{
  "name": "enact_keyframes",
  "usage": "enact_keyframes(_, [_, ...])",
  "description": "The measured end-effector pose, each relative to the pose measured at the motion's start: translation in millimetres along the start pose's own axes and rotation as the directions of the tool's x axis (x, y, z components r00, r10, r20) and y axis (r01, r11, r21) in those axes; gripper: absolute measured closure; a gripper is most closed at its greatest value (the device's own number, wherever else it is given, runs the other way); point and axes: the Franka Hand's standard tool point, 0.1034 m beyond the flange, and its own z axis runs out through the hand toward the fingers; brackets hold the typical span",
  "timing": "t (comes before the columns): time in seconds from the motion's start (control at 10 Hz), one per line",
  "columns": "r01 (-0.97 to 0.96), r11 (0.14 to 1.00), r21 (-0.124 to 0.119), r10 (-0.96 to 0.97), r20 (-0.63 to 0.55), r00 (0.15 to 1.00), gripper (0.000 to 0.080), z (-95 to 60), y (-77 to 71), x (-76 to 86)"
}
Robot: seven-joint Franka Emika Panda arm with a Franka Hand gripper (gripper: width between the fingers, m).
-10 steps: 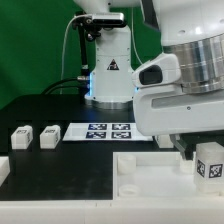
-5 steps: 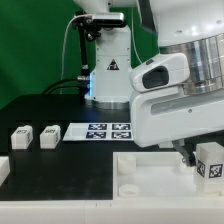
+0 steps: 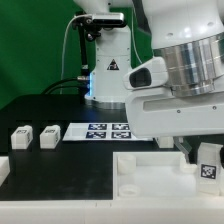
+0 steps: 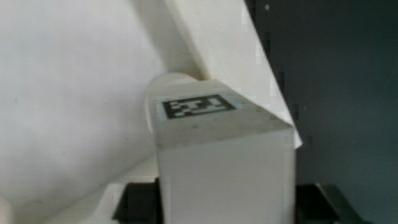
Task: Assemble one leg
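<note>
My gripper (image 3: 203,153) is shut on a leg (image 3: 208,165), a small white block with a black-and-white tag facing the camera. It holds the leg upright over the right part of the large white tray (image 3: 150,172). In the wrist view the leg (image 4: 217,150) fills the middle with its tag on top. A dark finger (image 4: 146,200) shows on each side of it, and the white tray (image 4: 71,90) lies behind. Two more legs (image 3: 20,136) (image 3: 48,136) stand on the black table at the exterior view's left.
The marker board (image 3: 105,130) lies on the table behind the tray, in front of the arm's base (image 3: 108,75). Another white part (image 3: 3,168) shows at the exterior view's left edge. The arm's bulk hides the right side of the table.
The arm's wrist has turned and shifted a little above the tray. The held leg has hardly moved and has only just been gripped.
</note>
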Motion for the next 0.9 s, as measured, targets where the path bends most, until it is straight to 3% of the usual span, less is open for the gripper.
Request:
enact_keyframes(0.3, [-0.502,0.864,0.037,0.501,0.045,0.864,0.0483,0.7,7.7,0.7])
enact_keyframes(0.6, [-0.781,0.624,0.028,0.776,0.101,0.623,0.0483,1.5,7.8,-2.5])
enact_keyframes(0.8, [-0.737,0.676,0.031,0.731,0.100,0.675,0.0483,2.4,8.0,-3.7])
enact_keyframes(0.9, [-0.716,0.698,0.029,0.711,0.098,0.697,0.0325,2.5,7.4,-5.1])
